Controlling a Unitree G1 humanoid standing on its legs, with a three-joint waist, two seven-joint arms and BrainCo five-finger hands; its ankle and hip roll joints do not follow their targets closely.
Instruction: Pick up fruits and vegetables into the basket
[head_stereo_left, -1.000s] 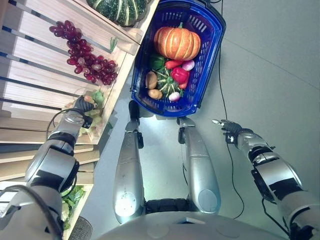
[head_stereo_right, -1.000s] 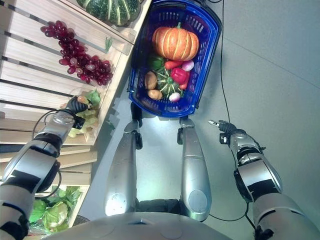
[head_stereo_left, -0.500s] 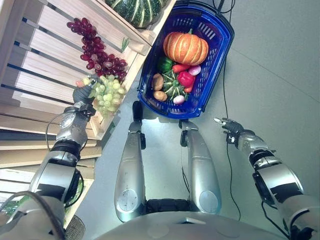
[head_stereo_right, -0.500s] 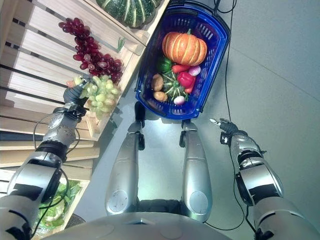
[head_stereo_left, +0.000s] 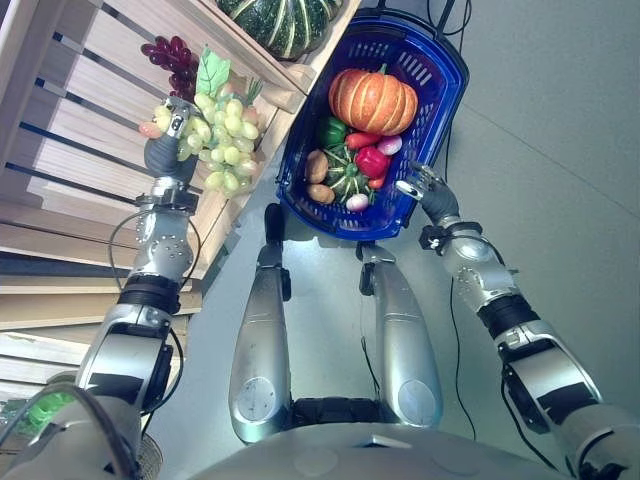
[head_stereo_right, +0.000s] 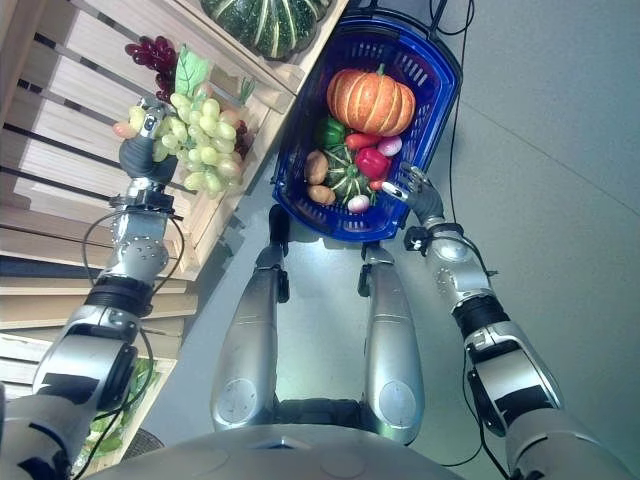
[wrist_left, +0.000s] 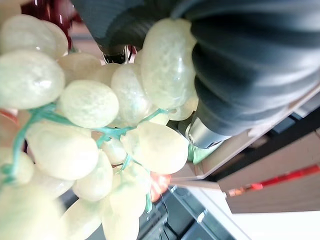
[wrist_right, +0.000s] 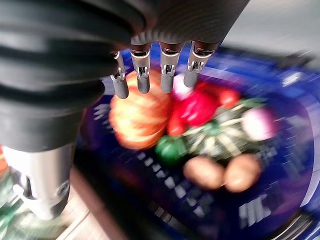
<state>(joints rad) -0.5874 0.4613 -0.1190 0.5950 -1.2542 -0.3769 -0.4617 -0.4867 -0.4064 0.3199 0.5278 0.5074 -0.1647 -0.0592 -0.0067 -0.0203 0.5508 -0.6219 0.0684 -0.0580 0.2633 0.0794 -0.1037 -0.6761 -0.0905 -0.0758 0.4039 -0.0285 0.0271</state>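
Observation:
My left hand (head_stereo_left: 163, 152) is shut on a bunch of green grapes (head_stereo_left: 226, 136) with a green leaf, held up in front of the wooden shelf edge, left of the basket. In the left wrist view the pale grapes (wrist_left: 75, 105) hang against the hand's dark cover (wrist_left: 250, 65). The blue basket (head_stereo_left: 330, 226) stands on the floor and holds an orange pumpkin (head_stereo_left: 372, 98), a red pepper (head_stereo_left: 372, 160), a green pepper (head_stereo_left: 330, 130), a striped squash (head_stereo_left: 345, 176) and potatoes (head_stereo_left: 320, 192). My right hand (head_stereo_left: 424, 189) is open, fingers (wrist_right: 142, 80) straight, at the basket's near right rim.
Wooden slatted shelves (head_stereo_left: 70, 150) fill the left side. Purple grapes (head_stereo_left: 176, 56) lie on them behind the green bunch, and a dark green pumpkin (head_stereo_left: 285, 20) sits on the upper shelf. Grey floor (head_stereo_left: 560, 150) lies to the right of the basket.
My left hand has lifted the green grapes off the shelf and raised them toward the basket side. My right hand has swung in from the right to the basket's rim.

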